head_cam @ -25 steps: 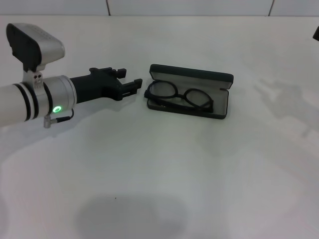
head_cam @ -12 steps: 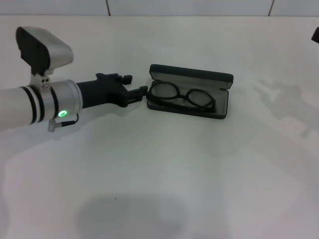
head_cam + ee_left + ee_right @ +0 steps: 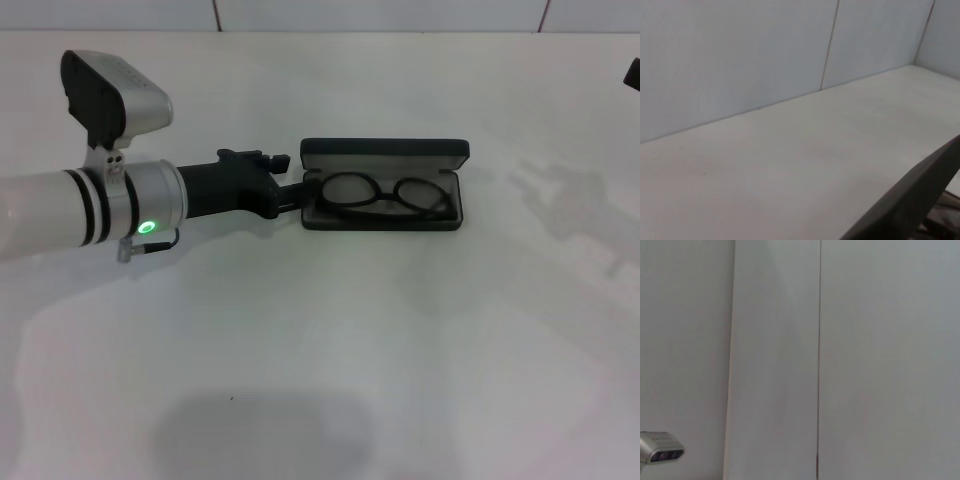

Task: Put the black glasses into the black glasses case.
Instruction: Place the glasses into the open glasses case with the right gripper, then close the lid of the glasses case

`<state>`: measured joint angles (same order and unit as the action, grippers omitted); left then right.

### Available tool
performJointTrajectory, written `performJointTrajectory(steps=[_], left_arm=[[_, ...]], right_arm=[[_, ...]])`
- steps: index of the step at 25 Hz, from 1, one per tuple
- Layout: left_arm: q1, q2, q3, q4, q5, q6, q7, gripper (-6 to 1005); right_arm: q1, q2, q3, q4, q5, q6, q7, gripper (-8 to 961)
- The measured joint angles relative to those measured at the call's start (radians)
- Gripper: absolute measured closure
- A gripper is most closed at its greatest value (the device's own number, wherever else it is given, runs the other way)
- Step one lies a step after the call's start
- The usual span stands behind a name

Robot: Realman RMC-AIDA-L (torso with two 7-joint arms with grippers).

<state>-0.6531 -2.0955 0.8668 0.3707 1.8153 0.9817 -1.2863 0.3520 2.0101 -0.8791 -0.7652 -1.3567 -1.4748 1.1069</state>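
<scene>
The black glasses case point(image 3: 455, 205) lies open on the white table, its lid point(image 3: 385, 151) raised at the far side. The black glasses point(image 3: 384, 192) lie inside it on the grey lining, lenses side by side. My left gripper point(image 3: 291, 178) reaches in from the left, open, with its near finger point(image 3: 298, 196) against the case's left end. The left wrist view shows mostly the table and wall, with the case's dark lid point(image 3: 912, 200) at the lower right. A dark sliver of my right gripper point(image 3: 634, 70) shows at the far right edge.
The white table point(image 3: 330, 350) spreads out around the case. A light tiled wall point(image 3: 380, 14) runs along the back edge. The right wrist view faces that wall.
My left arm has pushed to the right. The case has slid right and turned, so it now lies square to me with the glasses still inside.
</scene>
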Motion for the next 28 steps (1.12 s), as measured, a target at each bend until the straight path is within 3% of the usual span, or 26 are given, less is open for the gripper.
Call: performJointTrajectory(steps=[6,11,13,17,24,28], left_arm=[[0.024,0.004,0.031,0.016,-0.101,0.027,0.0,397],[0.125,0.009,0.028,0.111,-0.289,0.085,0.002,398],[0.137,0.009,0.04,0.137,-0.367,0.108,-0.001,399],[0.06,0.019,0.109,0.145,-0.366,0.138,-0.066,403],[-0.139,0.003,0.196,0.118,-0.159,-0.024,-0.272,408],[-0.186,0.001,0.292,0.085,-0.157,-0.119,-0.305,409]], right_arm=[[0.0,-0.001,0.002,0.002,-0.011,0.008,0.0,744],[-0.007,0.0,0.005,0.002,-0.012,0.009,-0.003,744],[-0.008,0.0,0.007,0.002,-0.012,0.009,-0.012,744],[-0.002,0.002,0.005,0.018,-0.012,0.008,-0.031,744],[-0.002,0.004,0.0,0.036,-0.011,0.001,-0.035,744],[0.007,0.004,-0.001,0.063,-0.011,0.001,-0.048,744]])
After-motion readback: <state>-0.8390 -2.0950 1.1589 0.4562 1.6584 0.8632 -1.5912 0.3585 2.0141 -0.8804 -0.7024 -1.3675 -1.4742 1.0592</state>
